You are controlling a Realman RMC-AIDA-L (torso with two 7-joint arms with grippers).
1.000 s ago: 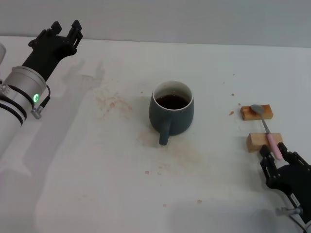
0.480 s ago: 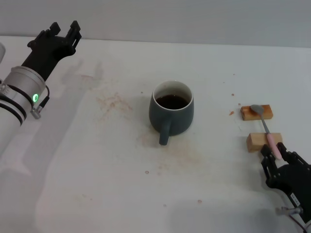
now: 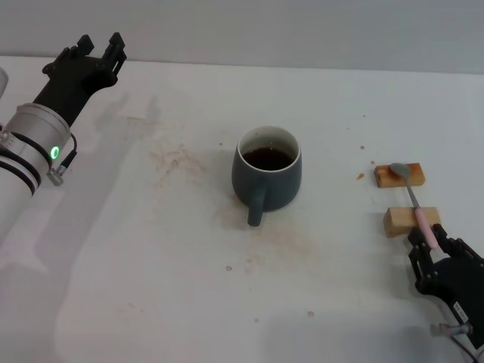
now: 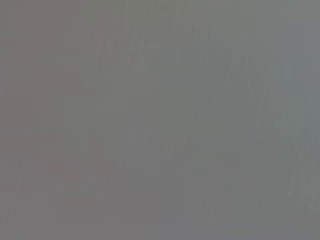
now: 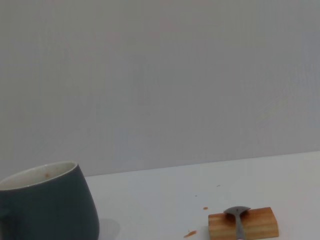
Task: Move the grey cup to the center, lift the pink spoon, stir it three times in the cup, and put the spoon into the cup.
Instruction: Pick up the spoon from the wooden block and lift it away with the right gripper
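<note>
The grey cup (image 3: 268,178) stands near the table's middle with dark liquid inside and its handle toward me; the right wrist view catches its side (image 5: 47,207). The pink spoon (image 3: 416,200) lies across two wooden blocks at the right, bowl on the far block (image 5: 237,212), pink handle end toward me. My right gripper (image 3: 432,243) sits low at that handle end, closed on the pink tip between its fingers. My left gripper (image 3: 98,47) hangs open at the far left, away from everything.
The far wooden block (image 3: 399,175) and the near block (image 3: 408,219) hold the spoon off the table. Brownish stains (image 3: 178,159) mark the white table left of the cup. The left wrist view is plain grey.
My right gripper has closed on the spoon's handle end. Cup, spoon and left arm have not moved.
</note>
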